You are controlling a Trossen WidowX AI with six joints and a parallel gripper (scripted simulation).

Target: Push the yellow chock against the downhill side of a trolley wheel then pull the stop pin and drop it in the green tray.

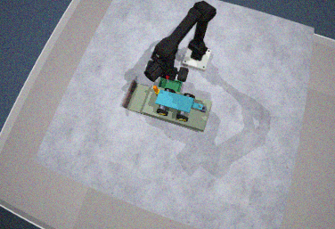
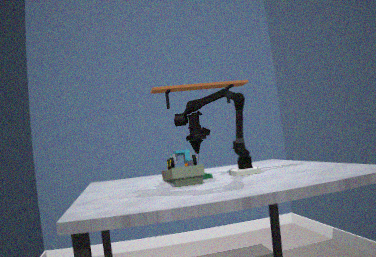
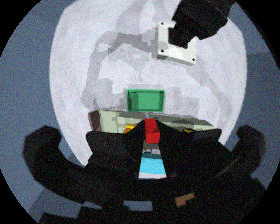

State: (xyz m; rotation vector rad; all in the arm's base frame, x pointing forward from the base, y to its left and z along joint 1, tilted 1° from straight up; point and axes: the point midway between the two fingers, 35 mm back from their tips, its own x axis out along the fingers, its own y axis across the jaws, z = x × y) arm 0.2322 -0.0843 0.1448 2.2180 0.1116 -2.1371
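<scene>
With the trolley [image 1: 175, 101] [image 2: 183, 154] [image 3: 152, 167] on the ramp [image 1: 196, 121] [image 2: 187, 173] [image 3: 109, 119] and the orange-handled chock [image 1: 155, 89] [image 3: 129, 129] near its wheels, the pincer [image 1: 167, 77] [image 2: 197, 152] [image 3: 148, 123] grips the red-headed pin [image 1: 167, 77] [image 3: 152, 131] trolley-side of the green tray [image 1: 177, 84] [image 2: 208, 176] [image 3: 146, 101], so the disposal step seemingly calls for centring over it, lowering and releasing.

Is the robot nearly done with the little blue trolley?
Nearly, I think. The blue trolley stands on the ramp, the orange-handled chock near one end. The tool grips the red-headed pin, out of the ramp. Dropping it in the green tray and backing away remain.
</scene>
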